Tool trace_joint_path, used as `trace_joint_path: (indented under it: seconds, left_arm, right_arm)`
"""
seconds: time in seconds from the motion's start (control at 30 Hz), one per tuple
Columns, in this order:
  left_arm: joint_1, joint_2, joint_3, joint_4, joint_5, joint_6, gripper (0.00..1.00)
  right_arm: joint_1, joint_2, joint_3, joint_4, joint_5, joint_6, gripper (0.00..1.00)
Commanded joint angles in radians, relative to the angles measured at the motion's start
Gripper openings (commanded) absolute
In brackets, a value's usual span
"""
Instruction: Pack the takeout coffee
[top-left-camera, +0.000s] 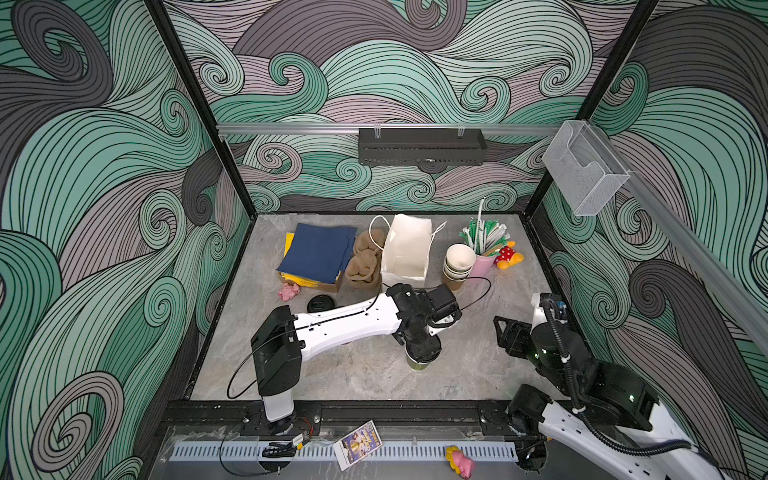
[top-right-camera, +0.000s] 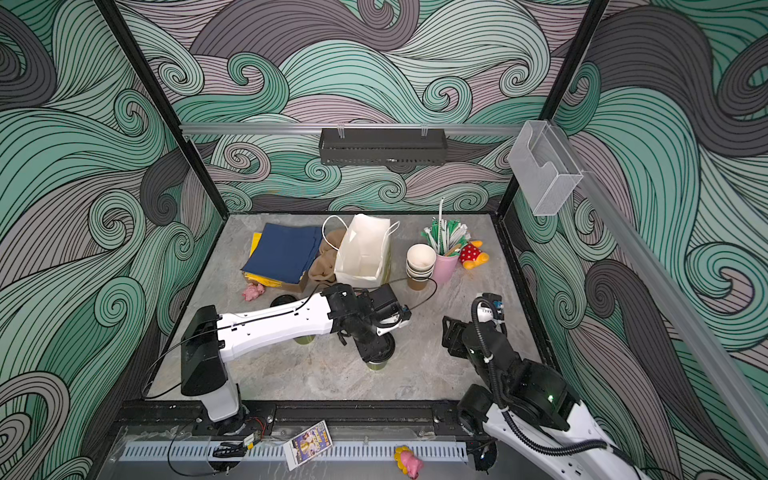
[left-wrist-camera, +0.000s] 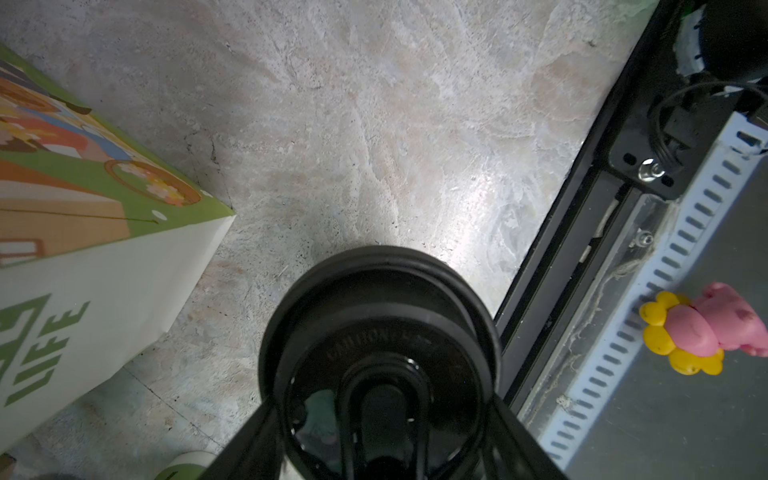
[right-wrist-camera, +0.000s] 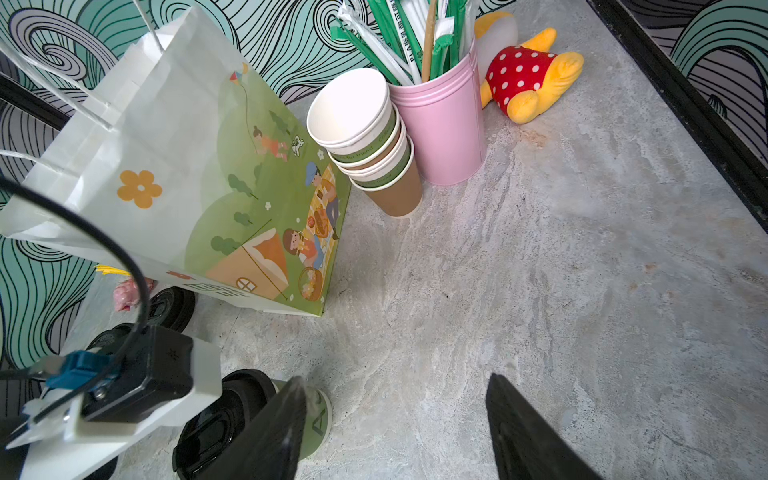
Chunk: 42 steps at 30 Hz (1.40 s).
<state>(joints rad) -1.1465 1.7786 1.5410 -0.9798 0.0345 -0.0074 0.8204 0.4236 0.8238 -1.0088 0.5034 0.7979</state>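
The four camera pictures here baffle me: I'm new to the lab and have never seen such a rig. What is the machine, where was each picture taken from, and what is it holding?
The machine is a left arm and a right arm at a table, each ending in a two-fingered gripper. Two pictures look down from overhead and are nearly identical. The other two come from cameras on the arms' wrists. On the table are a white paper bag, a stack of paper cups, a pink cup of straws and a loose lid. The left gripper clasps a black sip lid right over a green cup. The right gripper is open and empty.
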Motion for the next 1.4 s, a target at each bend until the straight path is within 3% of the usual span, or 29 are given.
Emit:
trace_joint_path:
  seconds: [0.0,0.3,0.8,1.37]
  left_arm:
    - [0.01,-0.01,-0.009,-0.028,0.003,-0.012,0.64]
    - [0.01,0.005,-0.004,-0.07,-0.026,-0.024,0.64]
    - [0.012,-0.012,-0.046,-0.001,0.019,-0.044,0.63]
    - [0.01,-0.06,-0.039,0.017,-0.005,-0.037,0.63]
  right_arm:
    - [-0.003,-0.003,-0.01,-0.014,0.004,0.02,0.7]
    - [-0.003,-0.003,-0.011,-0.014,0.006,0.02,0.7]
    - [-0.003,-0.01,-0.014,-0.014,0.003,0.018,0.7]
    - [-0.003,0.012,-0.006,-0.013,-0.006,0.007,0.7]
